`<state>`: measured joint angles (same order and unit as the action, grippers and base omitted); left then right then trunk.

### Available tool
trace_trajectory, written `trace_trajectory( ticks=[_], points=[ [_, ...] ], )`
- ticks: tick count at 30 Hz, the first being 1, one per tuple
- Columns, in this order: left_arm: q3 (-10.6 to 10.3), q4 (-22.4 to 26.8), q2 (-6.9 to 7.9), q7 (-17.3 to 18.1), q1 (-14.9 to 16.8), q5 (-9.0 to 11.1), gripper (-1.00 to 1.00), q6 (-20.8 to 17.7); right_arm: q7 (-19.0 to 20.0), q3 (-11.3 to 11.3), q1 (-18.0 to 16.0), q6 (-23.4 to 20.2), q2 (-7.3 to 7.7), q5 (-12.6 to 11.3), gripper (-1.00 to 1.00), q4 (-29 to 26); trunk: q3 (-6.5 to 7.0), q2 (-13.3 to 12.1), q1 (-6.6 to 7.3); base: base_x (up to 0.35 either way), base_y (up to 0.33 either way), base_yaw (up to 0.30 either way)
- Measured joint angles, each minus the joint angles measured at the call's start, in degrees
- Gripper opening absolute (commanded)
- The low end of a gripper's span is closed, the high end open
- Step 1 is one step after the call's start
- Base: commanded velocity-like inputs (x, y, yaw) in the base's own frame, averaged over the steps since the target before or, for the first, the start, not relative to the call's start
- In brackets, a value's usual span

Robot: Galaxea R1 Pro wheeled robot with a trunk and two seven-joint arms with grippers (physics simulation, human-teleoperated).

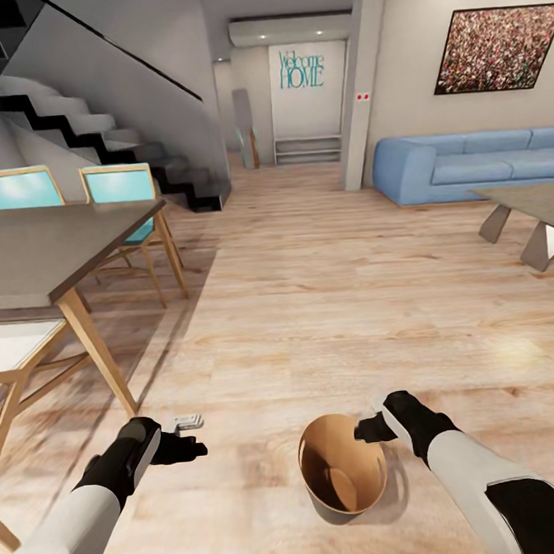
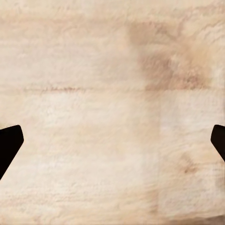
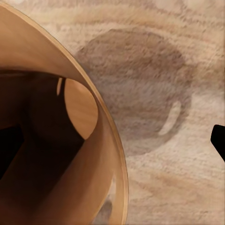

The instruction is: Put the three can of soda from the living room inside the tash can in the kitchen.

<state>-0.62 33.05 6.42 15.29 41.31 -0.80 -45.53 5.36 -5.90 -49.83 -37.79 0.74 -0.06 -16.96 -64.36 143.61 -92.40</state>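
The round tapered copper-lined bin (image 1: 343,464) stands on the light wood floor (image 1: 312,307), its rim below the open, empty right hand (image 1: 372,428). Beside it, the left hand (image 1: 191,436) is spread and empty.

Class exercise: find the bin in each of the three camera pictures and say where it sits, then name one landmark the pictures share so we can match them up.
Head view: the bin is low and centre-right, standing on the floor, its rim below the open right gripper.
Left wrist view: the bin is not in it; there is wood floor.
Right wrist view: its copper-brown inside fills the left side, with its shadow on the floor beyond.
Shared landmark: the light wood floor.
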Motion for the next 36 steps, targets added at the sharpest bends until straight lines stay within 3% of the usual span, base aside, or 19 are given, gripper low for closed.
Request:
trace_trajectory(
  ticks=[10,27,36],
  points=[
    [0.00,0.06,0.00,-0.07,0.00,0.00,1.00,0.00,0.00,-0.06,0.55,0.06,-0.01,0.12,1.00,0.00,-2.22,0.13,-0.26,0.000,0.000,0.000],
    [-0.01,0.26,0.00,-0.08,0.00,0.25,1.00,0.00,0.00,-0.11,0.87,0.29,-0.04,0.15,1.00,0.00,-2.22,0.14,-0.25,0.000,0.000,0.000],
    [0.00,0.20,0.00,-0.14,0.00,0.18,1.00,0.00,-0.04,-0.05,0.88,0.43,0.06,0.22,1.00,-0.06,-4.21,0.25,-0.49,0.000,0.000,0.000]
  ],
)
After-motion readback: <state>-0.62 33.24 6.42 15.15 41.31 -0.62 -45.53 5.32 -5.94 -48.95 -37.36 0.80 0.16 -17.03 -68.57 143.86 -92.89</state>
